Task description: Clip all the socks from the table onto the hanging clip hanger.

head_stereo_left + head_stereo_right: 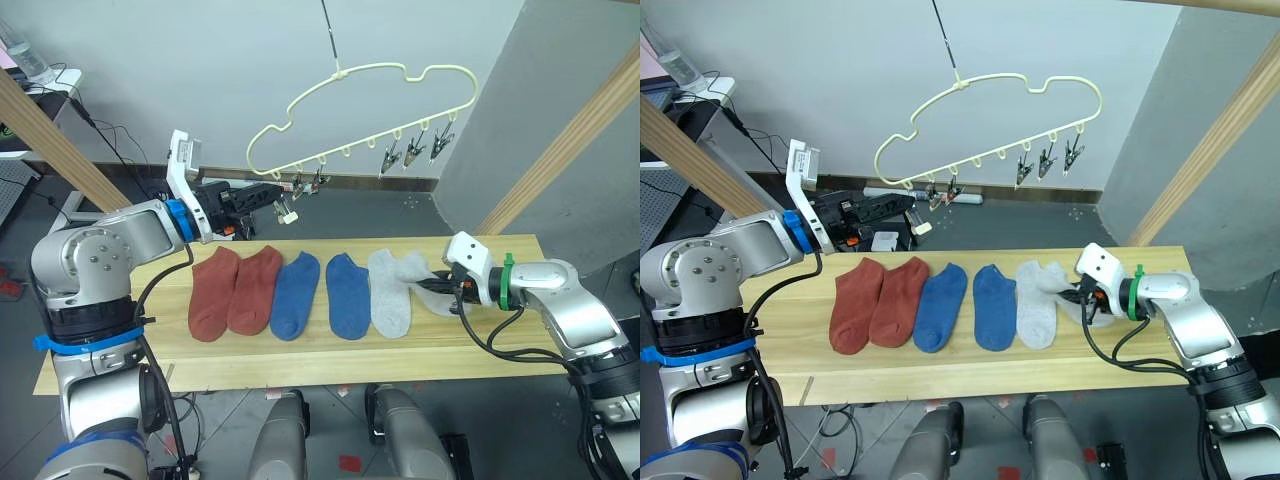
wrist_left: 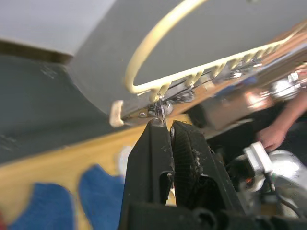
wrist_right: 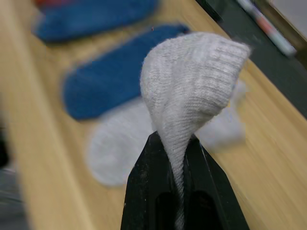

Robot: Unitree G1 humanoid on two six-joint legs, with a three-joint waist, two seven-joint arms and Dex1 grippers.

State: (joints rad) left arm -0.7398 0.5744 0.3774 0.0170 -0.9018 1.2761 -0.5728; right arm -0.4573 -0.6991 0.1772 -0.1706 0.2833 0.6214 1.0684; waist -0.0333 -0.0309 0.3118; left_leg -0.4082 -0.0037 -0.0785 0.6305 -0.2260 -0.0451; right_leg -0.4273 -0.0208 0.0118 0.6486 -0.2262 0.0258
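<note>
Right gripper [image 3: 175, 143] pinched a grey sock [image 3: 192, 86] at frame centre; left gripper [image 2: 165, 125] closed on a hanger clip [image 2: 160, 109].

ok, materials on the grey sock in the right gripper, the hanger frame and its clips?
Grey sock: soft ribbed knit, matte, folds limply where the right gripper pinches it. Clip hanger frame: pale yellow-green with a smooth coating, likely plastic over wire. Clips: small, grey and glinting, probably metal.
</note>
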